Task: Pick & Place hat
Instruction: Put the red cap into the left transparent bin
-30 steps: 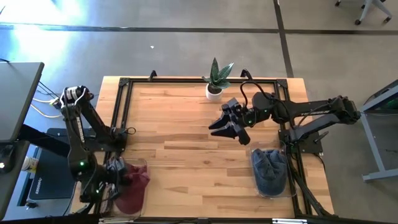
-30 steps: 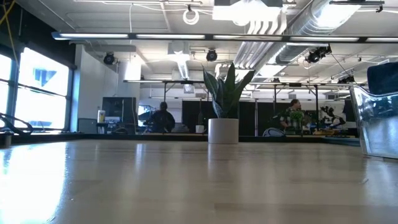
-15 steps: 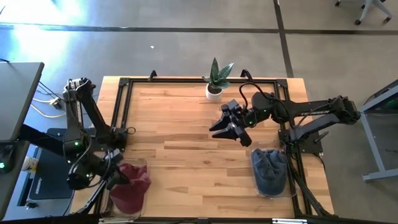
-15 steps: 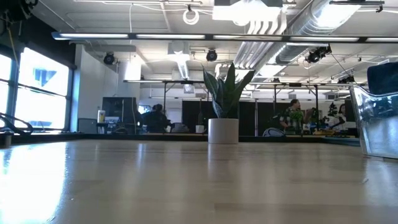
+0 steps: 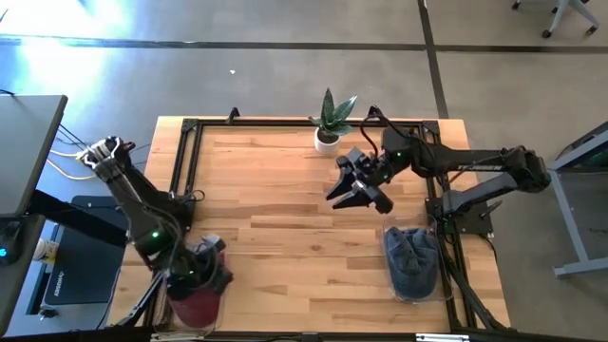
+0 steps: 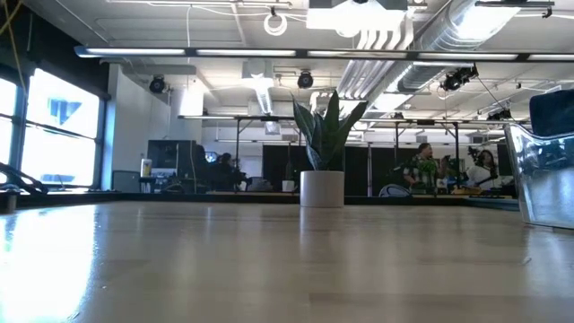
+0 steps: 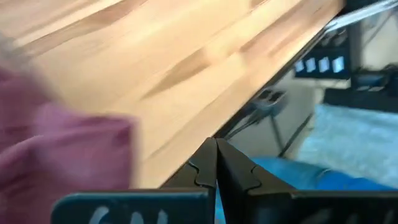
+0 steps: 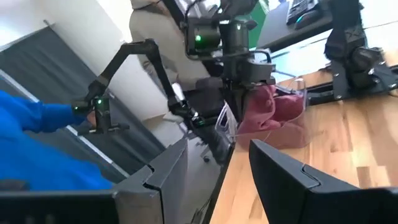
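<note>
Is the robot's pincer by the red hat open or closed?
Closed. The left pincer shows its two fingers pressed together with nothing between them, right beside the red hat.

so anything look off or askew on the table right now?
Nothing stands out. The red hat and the blue hat each sit in a clear bin at the front corners, and the potted plant stands upright.

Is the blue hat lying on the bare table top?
No, the blue hat sits inside a clear bin at the table's right front corner.
</note>
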Tool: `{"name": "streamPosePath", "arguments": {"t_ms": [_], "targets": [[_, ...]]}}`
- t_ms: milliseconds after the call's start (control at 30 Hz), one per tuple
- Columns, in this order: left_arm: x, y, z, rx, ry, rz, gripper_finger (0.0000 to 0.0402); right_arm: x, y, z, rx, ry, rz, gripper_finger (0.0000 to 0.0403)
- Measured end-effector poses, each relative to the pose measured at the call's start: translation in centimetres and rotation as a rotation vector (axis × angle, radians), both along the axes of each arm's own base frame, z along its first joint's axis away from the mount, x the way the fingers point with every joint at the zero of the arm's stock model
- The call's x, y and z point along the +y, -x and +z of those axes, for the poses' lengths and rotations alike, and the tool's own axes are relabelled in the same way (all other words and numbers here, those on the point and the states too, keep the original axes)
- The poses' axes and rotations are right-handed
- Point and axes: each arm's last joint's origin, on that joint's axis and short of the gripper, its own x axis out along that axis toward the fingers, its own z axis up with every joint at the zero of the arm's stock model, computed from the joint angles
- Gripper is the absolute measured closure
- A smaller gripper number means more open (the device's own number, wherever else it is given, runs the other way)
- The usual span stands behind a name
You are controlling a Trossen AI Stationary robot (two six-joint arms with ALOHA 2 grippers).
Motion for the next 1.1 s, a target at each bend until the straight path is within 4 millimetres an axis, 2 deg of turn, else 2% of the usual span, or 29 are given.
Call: {"name": "streamPosePath", "arguments": {"t_ms": [133,233,367,467,667,767,900,1100], "targets": [[-0.8,-2.5,0.8,-0.042,0.027,0.028,0.0400,-0.8,0.2,-0.2,0.016,-0.003,0.061,0.0236],[-1.7,-3.7,-0.4,0.023,0.026,0.010,0.0401,-1.1,0.4,-0.3,0.017,0.006,0.101,0.0236],[-2.3,-4.6,-3.1,0.225,0.034,0.060,0.0401,-1.2,0.5,-0.5,0.031,0.007,0.130,0.0236],[-2.3,-4.6,-4.2,0.335,0.001,0.162,0.0401,-1.2,0.5,-0.7,0.040,0.019,0.135,0.0236],[-1.7,-4.2,-1.5,0.417,-0.101,0.290,0.0401,-1.2,0.6,-0.9,0.058,0.018,0.135,0.0236],[-1.1,-3.6,-0.9,0.484,-0.160,0.317,0.0401,-1.2,0.5,-0.9,0.059,0.018,0.131,0.0236],[-0.8,-3.0,-1.4,0.526,-0.201,0.322,0.0401,-1.2,0.5,-0.9,0.062,0.020,0.107,0.0236],[-1.1,-1.8,-3.1,0.571,-0.242,0.309,0.0401,-1.3,0.4,-0.9,0.069,0.018,0.068,0.0236]]}}
